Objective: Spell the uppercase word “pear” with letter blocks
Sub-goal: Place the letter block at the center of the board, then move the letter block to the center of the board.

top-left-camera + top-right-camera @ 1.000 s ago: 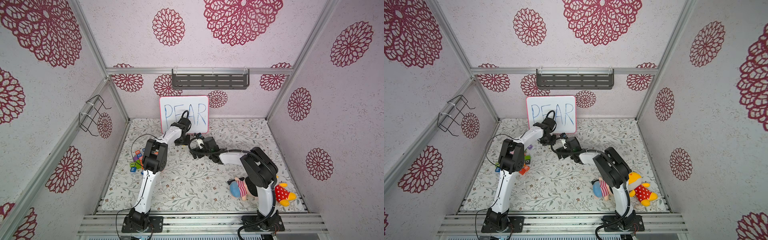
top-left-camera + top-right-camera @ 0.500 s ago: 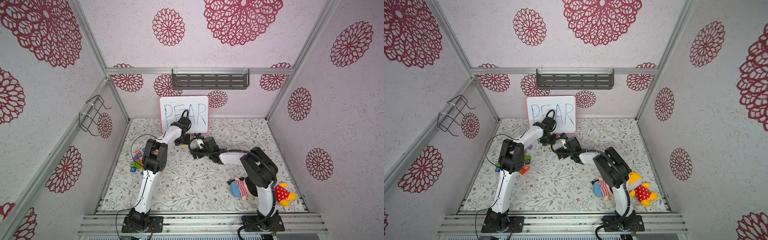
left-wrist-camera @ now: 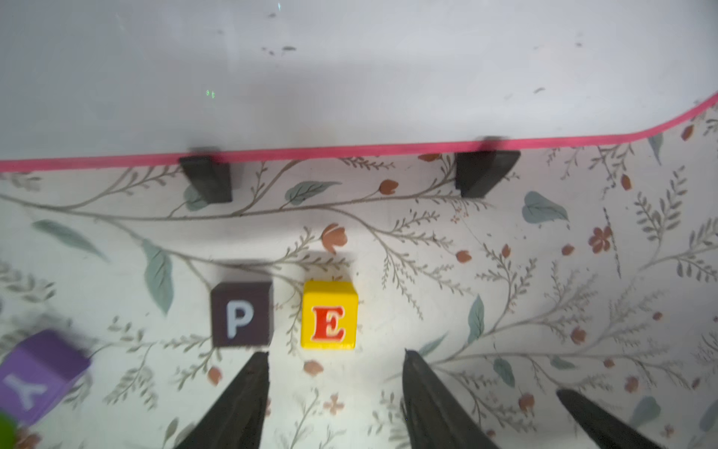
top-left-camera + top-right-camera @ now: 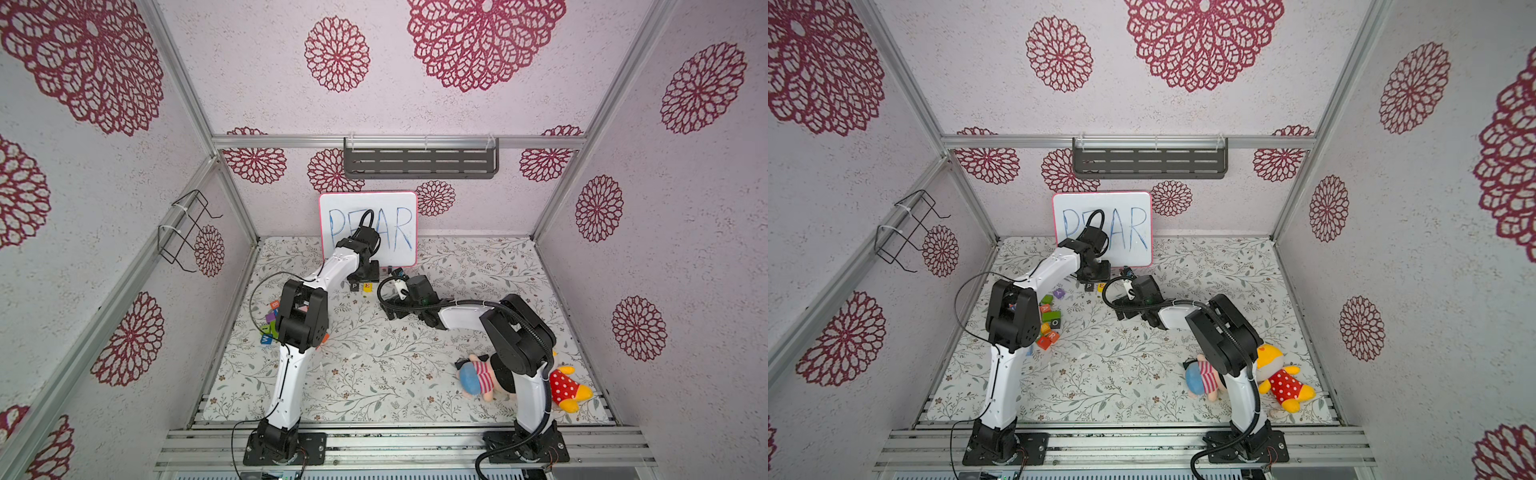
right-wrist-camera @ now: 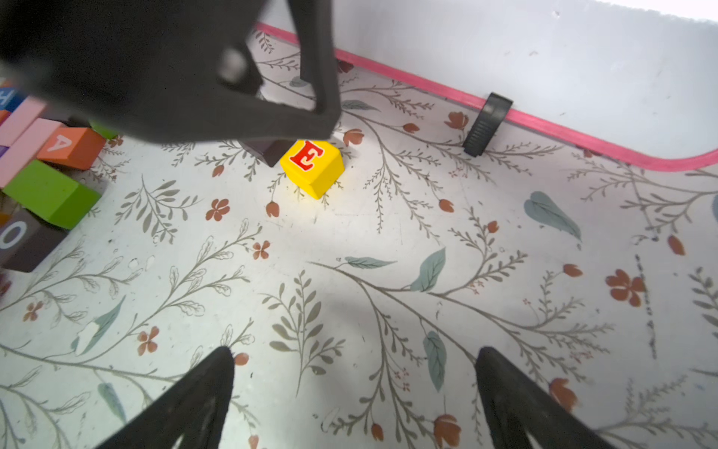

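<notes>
While the left gripper (image 3: 334,355) stands open and empty, the E block (image 3: 329,315) rests in front of the whiteboard (image 3: 349,77).
The yellow E block sits just beside the black P block (image 3: 241,315), both near the whiteboard's lower edge. I judge the jaws should rise straight up, brushing neither cube. The orange A block (image 5: 72,147) lies in the pile, farther from the whiteboard; the right gripper (image 5: 355,352) is open too, holding nothing.
</notes>
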Motion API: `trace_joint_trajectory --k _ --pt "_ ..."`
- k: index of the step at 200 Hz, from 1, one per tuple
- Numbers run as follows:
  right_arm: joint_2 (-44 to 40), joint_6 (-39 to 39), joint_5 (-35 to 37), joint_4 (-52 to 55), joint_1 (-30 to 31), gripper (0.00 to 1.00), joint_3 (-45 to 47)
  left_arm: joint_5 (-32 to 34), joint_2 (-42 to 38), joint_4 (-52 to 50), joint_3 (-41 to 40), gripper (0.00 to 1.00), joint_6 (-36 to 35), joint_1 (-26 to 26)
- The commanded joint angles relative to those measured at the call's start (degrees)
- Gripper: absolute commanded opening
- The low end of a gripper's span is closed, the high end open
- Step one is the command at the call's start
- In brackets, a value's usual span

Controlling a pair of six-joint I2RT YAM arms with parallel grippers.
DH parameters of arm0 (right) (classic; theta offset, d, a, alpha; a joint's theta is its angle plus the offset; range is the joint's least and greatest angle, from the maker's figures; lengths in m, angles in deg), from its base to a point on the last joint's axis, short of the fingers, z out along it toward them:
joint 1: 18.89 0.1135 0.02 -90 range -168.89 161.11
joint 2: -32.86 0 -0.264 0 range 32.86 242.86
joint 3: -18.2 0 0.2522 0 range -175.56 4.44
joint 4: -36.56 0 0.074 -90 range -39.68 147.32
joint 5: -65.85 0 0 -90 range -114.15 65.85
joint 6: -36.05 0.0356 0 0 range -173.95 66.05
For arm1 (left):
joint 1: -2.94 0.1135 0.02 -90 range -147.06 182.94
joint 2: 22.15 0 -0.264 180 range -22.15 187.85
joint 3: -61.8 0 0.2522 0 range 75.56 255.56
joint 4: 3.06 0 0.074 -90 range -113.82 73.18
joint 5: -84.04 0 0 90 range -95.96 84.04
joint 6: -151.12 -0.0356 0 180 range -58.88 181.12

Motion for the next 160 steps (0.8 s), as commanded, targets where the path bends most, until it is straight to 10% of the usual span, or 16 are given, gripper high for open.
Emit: trace_joint_trajectory --k 1,99,160 --pt "-4.3 1.0 -0.1 -0.1 1.4 0.99 1.7 0.0 -8.4 4.1 -8.4 0.62 3.2 -0.1" --pt "-3.8 0.2 -1.0 1.2 4.0 0.99 2.0 2.2 -27.4 7.7 -32.7 0.72 10.3 2.8" --pt "-0.4 -1.1 -1.9 3.7 6.6 0.99 -3.1 -1.2 -32.0 12.6 -42.9 0.71 8.6 13.9"
